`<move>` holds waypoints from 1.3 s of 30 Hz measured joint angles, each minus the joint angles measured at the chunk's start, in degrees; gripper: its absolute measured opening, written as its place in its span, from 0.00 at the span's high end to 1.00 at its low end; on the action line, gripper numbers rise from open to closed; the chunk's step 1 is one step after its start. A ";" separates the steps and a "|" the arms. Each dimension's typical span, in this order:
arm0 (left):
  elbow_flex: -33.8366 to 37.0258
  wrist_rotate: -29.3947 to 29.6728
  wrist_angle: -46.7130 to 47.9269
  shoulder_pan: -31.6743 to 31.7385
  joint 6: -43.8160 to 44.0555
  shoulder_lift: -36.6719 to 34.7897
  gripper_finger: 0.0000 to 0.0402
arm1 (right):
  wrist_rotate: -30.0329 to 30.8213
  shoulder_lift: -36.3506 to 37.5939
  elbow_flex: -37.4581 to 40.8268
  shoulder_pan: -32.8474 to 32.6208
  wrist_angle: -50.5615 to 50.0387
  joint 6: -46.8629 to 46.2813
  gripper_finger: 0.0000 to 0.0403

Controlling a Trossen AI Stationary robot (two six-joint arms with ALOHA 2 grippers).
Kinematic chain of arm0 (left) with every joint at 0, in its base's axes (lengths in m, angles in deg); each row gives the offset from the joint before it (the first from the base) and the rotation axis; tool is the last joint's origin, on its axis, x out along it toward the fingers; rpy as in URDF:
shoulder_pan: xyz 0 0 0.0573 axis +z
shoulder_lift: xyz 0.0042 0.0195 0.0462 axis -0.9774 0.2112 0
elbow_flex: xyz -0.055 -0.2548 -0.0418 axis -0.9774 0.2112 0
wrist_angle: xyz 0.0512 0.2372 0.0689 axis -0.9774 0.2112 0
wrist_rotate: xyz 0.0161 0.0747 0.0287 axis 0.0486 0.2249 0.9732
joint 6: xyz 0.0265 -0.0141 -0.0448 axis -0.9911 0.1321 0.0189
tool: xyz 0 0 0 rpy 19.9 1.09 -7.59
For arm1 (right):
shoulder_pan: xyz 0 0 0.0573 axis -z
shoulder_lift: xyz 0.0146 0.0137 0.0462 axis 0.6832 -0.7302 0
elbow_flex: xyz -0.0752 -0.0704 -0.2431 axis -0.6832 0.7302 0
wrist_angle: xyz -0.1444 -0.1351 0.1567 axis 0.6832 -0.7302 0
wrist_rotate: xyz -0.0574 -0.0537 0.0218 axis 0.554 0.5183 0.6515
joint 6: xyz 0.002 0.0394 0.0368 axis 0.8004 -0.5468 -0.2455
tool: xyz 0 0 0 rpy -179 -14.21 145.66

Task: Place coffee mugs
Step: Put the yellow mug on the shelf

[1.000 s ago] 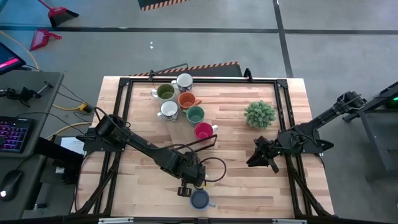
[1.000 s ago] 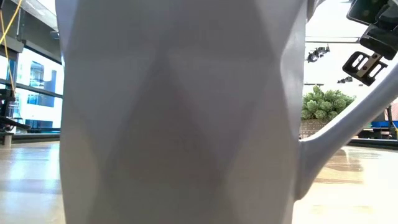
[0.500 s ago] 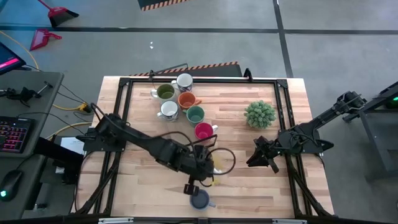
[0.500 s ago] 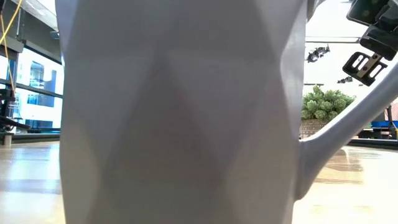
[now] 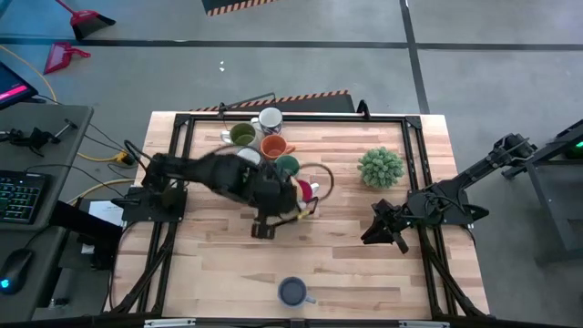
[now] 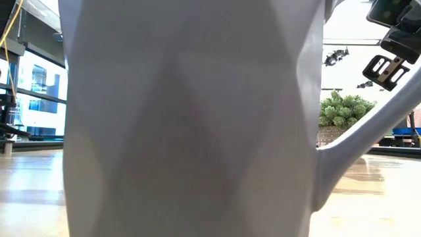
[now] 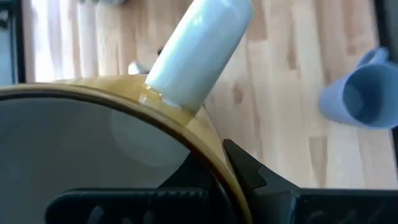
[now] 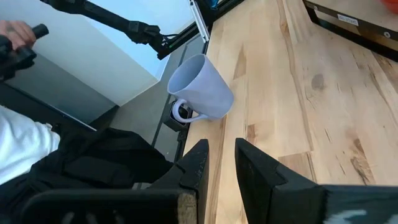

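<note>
My left gripper (image 5: 271, 219) hangs over the table's middle beside the red mug (image 5: 296, 190), shut on a cream mug (image 7: 93, 155) with a yellow-brown rim. The arm hides most of that mug in the high view. Olive (image 5: 241, 135), white (image 5: 270, 118), orange (image 5: 273, 146) and teal (image 5: 286, 167) mugs stand upright in a cluster at the far left. A pale blue mug (image 5: 291, 292) stands alone at the near edge and fills the low view (image 6: 197, 118). My right gripper (image 5: 381, 230) rests at the right, open and empty. My left gripper holds the cream mug by its rim (image 7: 208, 146), close to where the white handle (image 7: 199, 50) joins. One dark finger (image 7: 245, 168) lies against the outside of the wall. The other finger shows inside the mug. The mug is tilted and appears clear of the table.
A spiky green potted plant (image 5: 380, 168) stands at the right, far of my right gripper. The black frame rail (image 5: 291, 117) runs round the table. A person's white sleeve (image 8: 22, 146) shows beyond the near edge in the right wrist view. Bare wood lies between the cluster and the blue mug.
My left gripper has travelled from beside the blue mug at the near edge toward the far edge, turning as it went. It now stands next to the red mug. The blue mug has stayed where it was.
</note>
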 joint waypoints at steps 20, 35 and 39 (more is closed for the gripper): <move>14.16 -0.84 0.39 10.25 5.31 -4.65 0.98 | 0.01 -0.07 0.00 0.00 0.45 -0.30 0.85; 39.33 -1.87 -7.28 6.68 11.51 -13.13 0.98 | 0.02 -0.04 0.00 0.01 0.66 -0.34 0.85; 43.06 -2.74 -12.19 5.88 12.01 -13.48 0.98 | 0.02 -0.04 0.00 0.00 0.88 -0.36 0.85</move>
